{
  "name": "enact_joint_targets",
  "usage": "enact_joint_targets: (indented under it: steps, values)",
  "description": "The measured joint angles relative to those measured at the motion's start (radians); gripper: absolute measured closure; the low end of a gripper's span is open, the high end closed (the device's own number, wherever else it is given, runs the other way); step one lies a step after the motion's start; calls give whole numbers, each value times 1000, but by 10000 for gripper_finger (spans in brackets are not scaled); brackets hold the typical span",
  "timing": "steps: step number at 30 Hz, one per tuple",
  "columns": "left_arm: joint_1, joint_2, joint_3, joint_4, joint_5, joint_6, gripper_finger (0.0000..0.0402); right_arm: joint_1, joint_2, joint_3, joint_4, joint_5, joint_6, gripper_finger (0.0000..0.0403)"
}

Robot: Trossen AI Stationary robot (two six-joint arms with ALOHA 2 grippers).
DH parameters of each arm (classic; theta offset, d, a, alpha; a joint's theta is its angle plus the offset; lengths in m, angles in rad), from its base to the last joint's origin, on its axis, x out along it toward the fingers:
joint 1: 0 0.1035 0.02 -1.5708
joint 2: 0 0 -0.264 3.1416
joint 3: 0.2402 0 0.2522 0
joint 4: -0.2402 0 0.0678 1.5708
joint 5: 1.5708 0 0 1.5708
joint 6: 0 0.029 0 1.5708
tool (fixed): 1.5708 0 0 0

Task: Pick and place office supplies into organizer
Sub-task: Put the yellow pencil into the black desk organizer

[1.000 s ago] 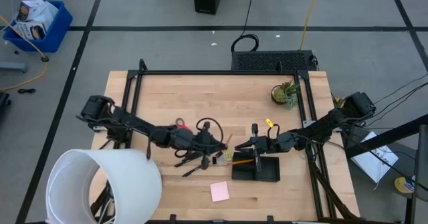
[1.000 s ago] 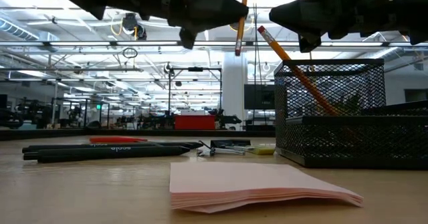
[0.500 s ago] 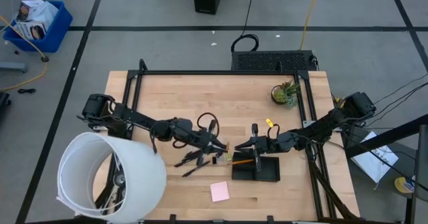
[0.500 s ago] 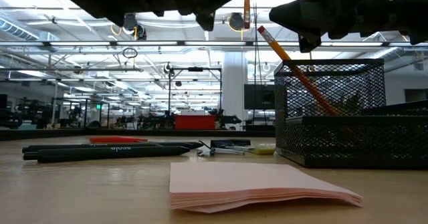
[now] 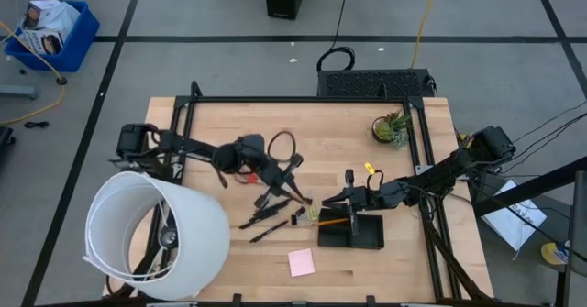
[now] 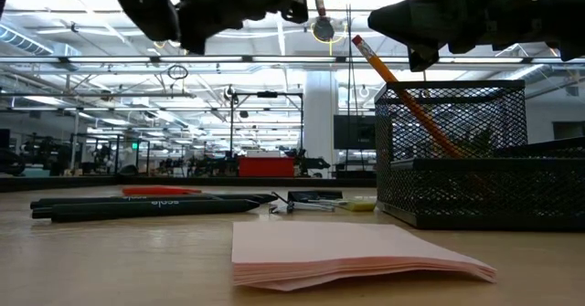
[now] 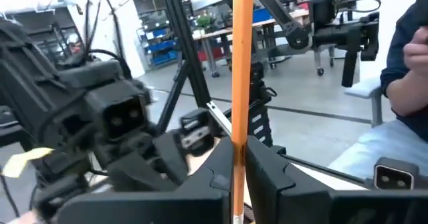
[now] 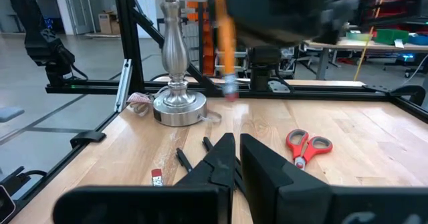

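Orange pencil [image 7: 241, 83] is being carried, clamped upright between the closed fingers of the left gripper [image 7: 239, 158].

Over the past second the left gripper has been lifting away from the table's middle and swinging back from the organizer [image 5: 350, 232], so the pencil is now hanging higher and farther from the mesh cup than before; delivery is looking delayed, not advanced. Right gripper [image 5: 351, 200] is waiting closed and empty just above the organizer, where another pencil [image 6: 402, 91] is already leaning. Pens [image 6: 146, 205], clips [image 6: 306, 202], scissors [image 8: 302, 145] and pink pad [image 5: 301, 262] are lying on the wood, waiting.
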Motion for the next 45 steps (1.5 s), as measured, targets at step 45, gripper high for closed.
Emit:
enact_joint_targets:
  steps: [45]
  values:
    - [-84, 349, 354, -155, 88, 266, 378, 0, 0, -1, -2, 0, 0, 385]
